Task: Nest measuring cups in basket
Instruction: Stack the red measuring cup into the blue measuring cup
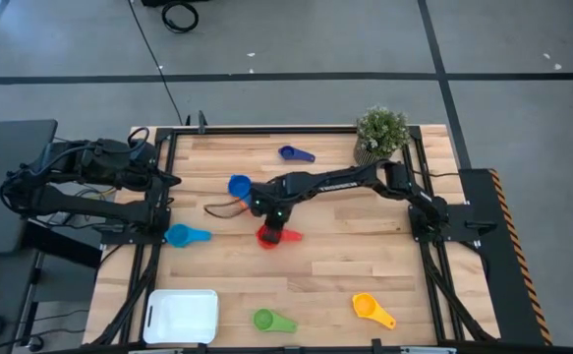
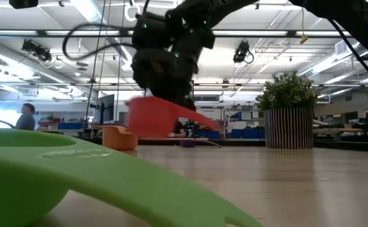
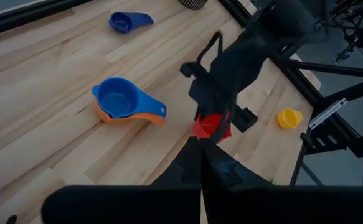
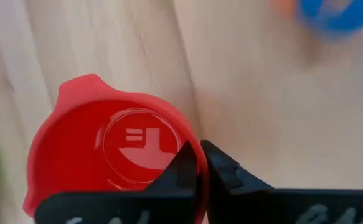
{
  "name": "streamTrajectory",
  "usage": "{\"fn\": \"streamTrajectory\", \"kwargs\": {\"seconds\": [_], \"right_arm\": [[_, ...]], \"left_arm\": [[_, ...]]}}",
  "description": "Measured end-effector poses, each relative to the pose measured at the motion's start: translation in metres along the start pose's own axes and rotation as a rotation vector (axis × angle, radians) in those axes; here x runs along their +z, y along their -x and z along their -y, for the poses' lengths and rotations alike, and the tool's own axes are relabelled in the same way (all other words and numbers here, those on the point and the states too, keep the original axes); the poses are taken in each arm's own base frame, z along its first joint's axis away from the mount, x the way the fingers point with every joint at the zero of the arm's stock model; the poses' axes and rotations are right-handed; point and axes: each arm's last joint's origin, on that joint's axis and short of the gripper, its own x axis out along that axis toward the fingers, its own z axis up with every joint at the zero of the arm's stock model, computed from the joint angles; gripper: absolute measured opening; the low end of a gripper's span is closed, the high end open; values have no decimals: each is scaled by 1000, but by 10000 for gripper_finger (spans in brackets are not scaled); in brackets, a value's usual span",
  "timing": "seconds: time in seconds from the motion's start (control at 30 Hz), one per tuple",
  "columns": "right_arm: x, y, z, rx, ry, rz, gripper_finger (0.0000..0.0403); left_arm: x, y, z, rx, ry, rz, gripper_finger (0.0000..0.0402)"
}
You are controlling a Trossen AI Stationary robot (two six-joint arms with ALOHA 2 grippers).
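Note:
The red measuring cup (image 1: 269, 237) hangs just above the table near its middle, mouth up, with my right gripper (image 4: 201, 158) shut on its rim. A bright blue cup (image 3: 117, 99) sits nested in the orange cup (image 3: 137, 118) just beyond it. The dark navy cup (image 1: 294, 153) lies farther back. A light blue cup (image 1: 184, 235), a green cup (image 1: 271, 321) and a yellow cup (image 1: 372, 310) lie apart on the wood. The white basket (image 1: 181, 317) stands at the near left corner. My left gripper (image 3: 200, 163) waits shut above the table's left edge. My right gripper pinches the red cup's rim (image 4: 198, 144), one finger (image 4: 182, 165) inside the bowl and the other (image 4: 223, 171) outside the wall. The fingers come from above, slanting down. The cup stays mouth up; its base is clear of the table.
A potted plant (image 1: 380, 133) in a ribbed round pot stands at the far right corner. A dark cable (image 1: 225, 207) hangs in a loop from my right arm's wrist, above the wood. Bare wood stretches between the red cup and the basket.

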Motion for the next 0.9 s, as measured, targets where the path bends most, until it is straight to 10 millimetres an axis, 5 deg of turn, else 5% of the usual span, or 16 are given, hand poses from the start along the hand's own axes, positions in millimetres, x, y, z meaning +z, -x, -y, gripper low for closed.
{"fn": "streamTrajectory", "kwargs": {"seconds": [0.23,0.43,0.7,0.9], "right_arm": [[43,63,-3,8,-112,226,10],[64,102,14,61,-152,327,10],[74,102,62,28,-313,348,10],[81,83,69,33,-329,371,10]], "left_arm": [[0,0,0,0,-32,0,0],[0,0,0,0,-55,0,0],[0,0,0,0,-61,0,0],[0,0,0,-1,-61,1,0]]}}
